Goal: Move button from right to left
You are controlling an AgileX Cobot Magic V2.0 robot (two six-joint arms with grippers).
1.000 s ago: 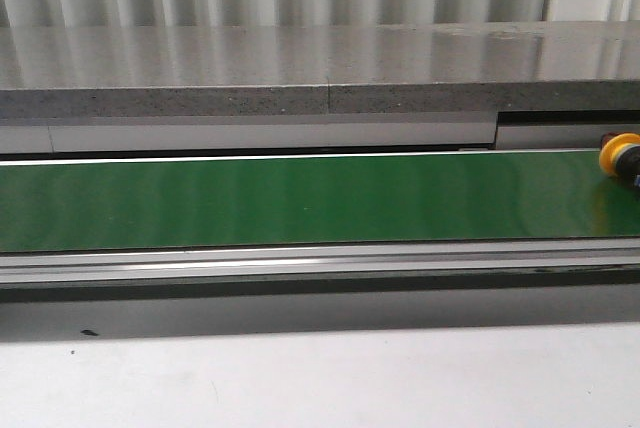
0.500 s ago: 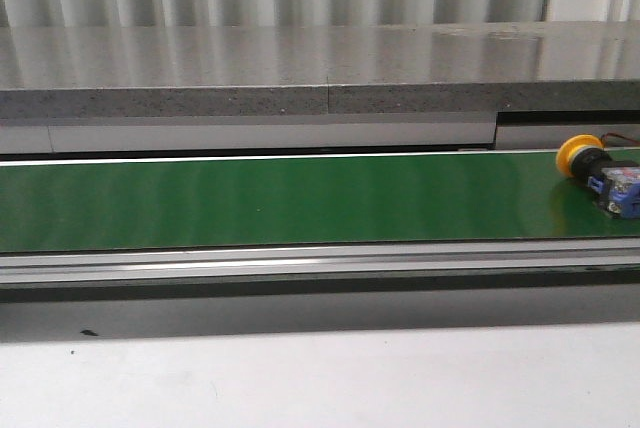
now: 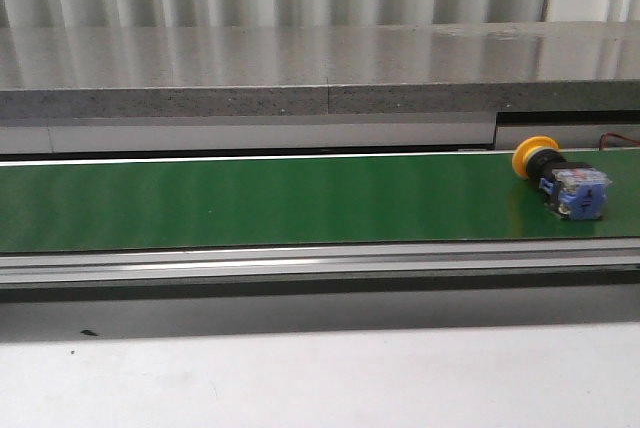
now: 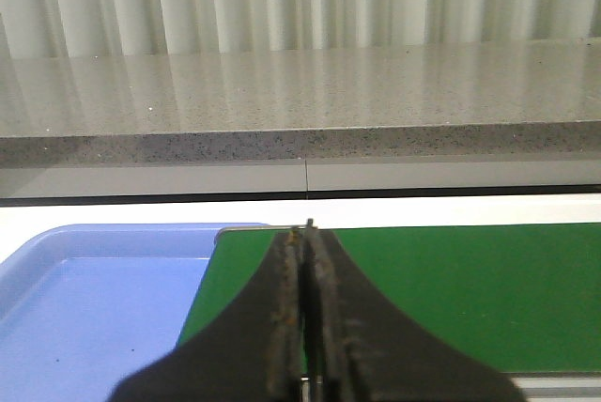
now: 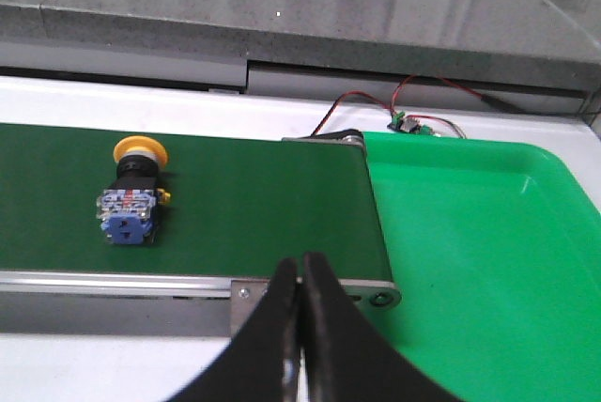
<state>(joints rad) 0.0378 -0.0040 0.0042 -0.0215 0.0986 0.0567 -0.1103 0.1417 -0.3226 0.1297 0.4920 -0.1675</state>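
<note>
The button (image 3: 560,184) lies on its side on the belt's (image 3: 250,198) right end, yellow cap pointing far-left, nearest the right gripper (image 5: 300,275); both grippers' fingers are pressed together, holding nothing.

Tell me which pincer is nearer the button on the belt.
Right. The button lies on its side on the green belt near the right pincer, which is shut. The left pincer, also shut, is by the blue tray; no button shows there.

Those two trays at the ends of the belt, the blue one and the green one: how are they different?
The blue tray sits at the belt's left end, by the left tool; the green tray sits at the right end, by the right tool. The button lies nearer the green tray. Red and black wires run behind the green tray, none by the blue. Both look empty where visible.
</note>
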